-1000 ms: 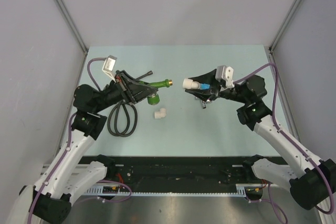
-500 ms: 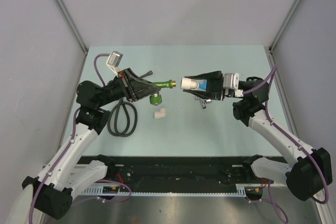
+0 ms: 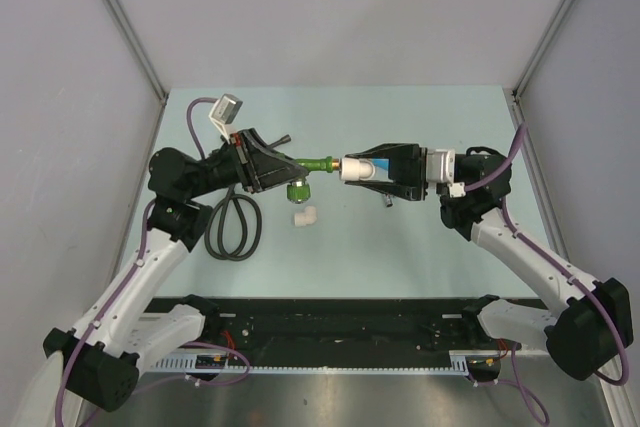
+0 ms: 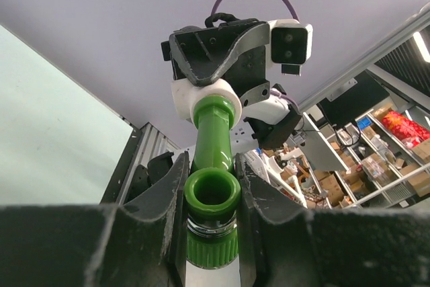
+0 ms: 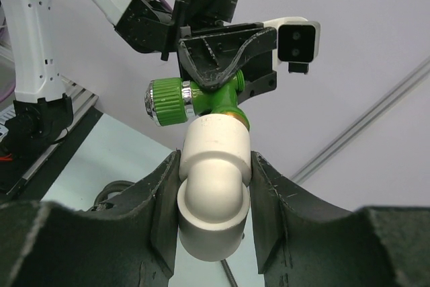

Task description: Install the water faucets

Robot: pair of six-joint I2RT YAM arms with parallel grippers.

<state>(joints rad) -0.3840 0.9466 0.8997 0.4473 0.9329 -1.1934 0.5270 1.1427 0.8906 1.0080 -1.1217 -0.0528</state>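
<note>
Lettering, if any, too small to read. Bright green plastic faucet (image 3: 312,164), ribbed green knob with silver cap at its 6 o'clock, held level above pale green table (image 3: 420,247), pinched tight in left gripper (image 3: 283,169). Its metal-tipped end meets the mouth of white plastic elbow fitting (image 3: 354,169), clamped between right gripper (image 3: 372,171) fingers at 3 o'clock. Spare white elbow (image 3: 305,215) lies at 6 o'clock; coiled black hose (image 3: 230,230) at 8 o'clock.
</note>
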